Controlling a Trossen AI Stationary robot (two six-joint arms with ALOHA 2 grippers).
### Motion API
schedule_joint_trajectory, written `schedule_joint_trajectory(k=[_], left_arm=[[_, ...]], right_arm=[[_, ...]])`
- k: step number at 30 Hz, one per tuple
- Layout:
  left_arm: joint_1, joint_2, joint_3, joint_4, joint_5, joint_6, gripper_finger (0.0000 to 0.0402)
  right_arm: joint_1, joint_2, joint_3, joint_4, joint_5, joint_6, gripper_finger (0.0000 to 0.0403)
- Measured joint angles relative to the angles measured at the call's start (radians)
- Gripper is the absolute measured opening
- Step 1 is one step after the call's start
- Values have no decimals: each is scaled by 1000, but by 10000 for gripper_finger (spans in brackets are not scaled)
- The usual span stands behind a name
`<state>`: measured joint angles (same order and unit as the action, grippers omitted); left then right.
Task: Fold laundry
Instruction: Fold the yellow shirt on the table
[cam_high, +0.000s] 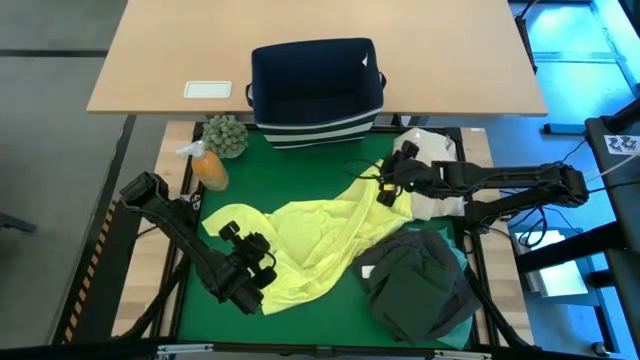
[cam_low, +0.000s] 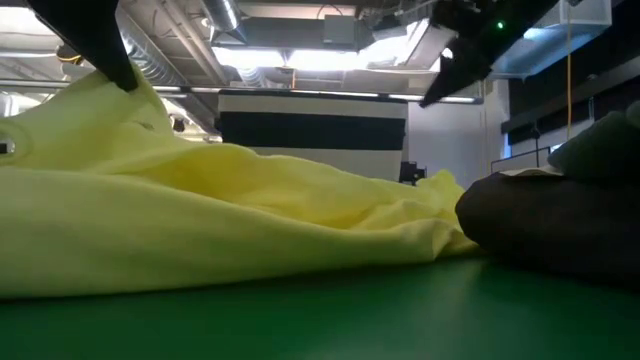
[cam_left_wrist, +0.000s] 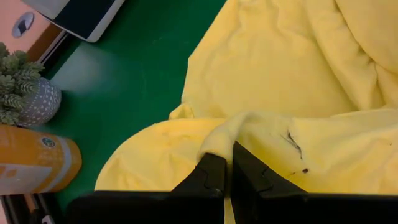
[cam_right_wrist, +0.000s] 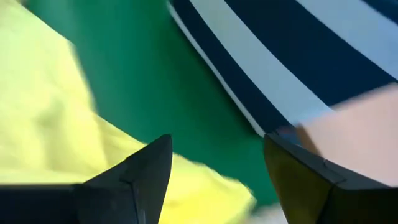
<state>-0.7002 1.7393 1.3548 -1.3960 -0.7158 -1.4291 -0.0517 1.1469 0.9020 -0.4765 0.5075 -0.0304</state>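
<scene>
Folding has barely begun: the yellow-green shirt lies rumpled on the green mat, in front of the navy bin, the left gripper clenched on its near edge, the right gripper released over its far corner, dark garments beside it unfolded.

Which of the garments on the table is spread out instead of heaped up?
The yellow-green shirt; the dark garments sit bunched in a pile beside it.
</scene>
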Motion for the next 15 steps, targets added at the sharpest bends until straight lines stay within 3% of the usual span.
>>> schedule_joint_trajectory(k=[10,15], left_arm=[[26,0,0,-23,3,26,0],[31,0,0,-24,1,27,0]], right_arm=[[15,19,1,415,-416,-6,250],[114,94,2,616,-467,-94,236]])
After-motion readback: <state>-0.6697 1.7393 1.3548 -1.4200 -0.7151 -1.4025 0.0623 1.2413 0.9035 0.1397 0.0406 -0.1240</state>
